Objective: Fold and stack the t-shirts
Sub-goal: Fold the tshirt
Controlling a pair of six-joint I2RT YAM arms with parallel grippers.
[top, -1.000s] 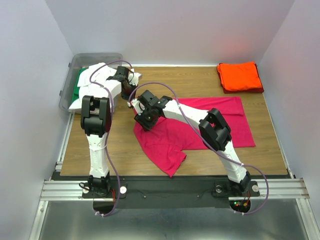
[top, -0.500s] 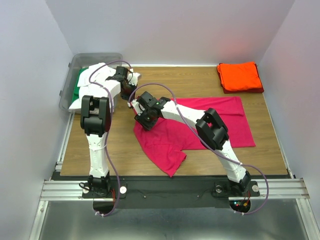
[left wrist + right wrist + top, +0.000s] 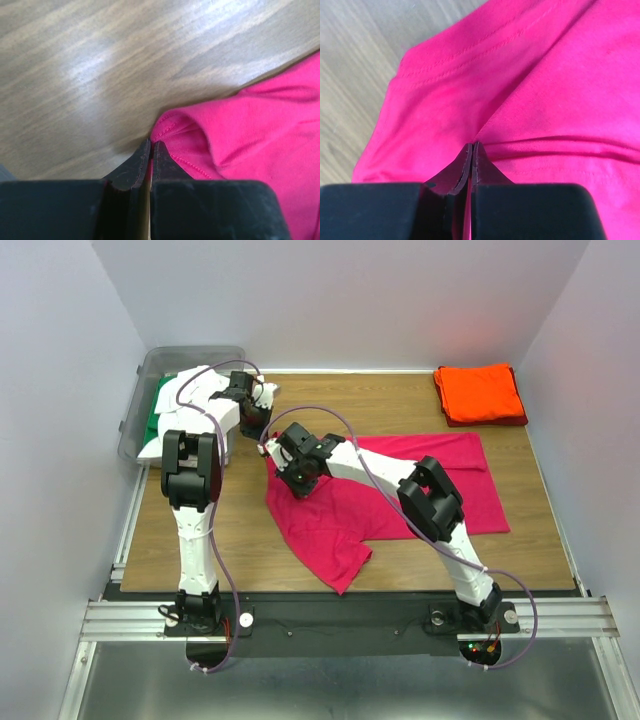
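One magenta-pink t-shirt (image 3: pixel 450 475): lies open across the middle of the table; right part flat, left part rumpled, with one flap reaching toward the near edge.
left gripper (image 3: pixel 151 146): fingers pinched together on the shirt's stitched hem at its far-left corner, where cloth meets bare wood.
right gripper (image 3: pixel 471 146): jaws clenched on a raised crease of the same shirt, just beside the left gripper and nearer the shirt's middle; pink cloth shows between the fingers.
orange-red t-shirt (image 3: pixel 480 392): folded, at the far-right corner, well apart from the pink one.
white t-shirt heap (image 3: pixel 195 390): spills over the bin's near side at far left; count cannot be told.
green t-shirt (image 3: pixel 158 412): in the bin, partly under the white.
bin (image 3: pixel 190 354): clear grey plastic, far-left corner.
table (image 3: pixel 218 542): wood grain.
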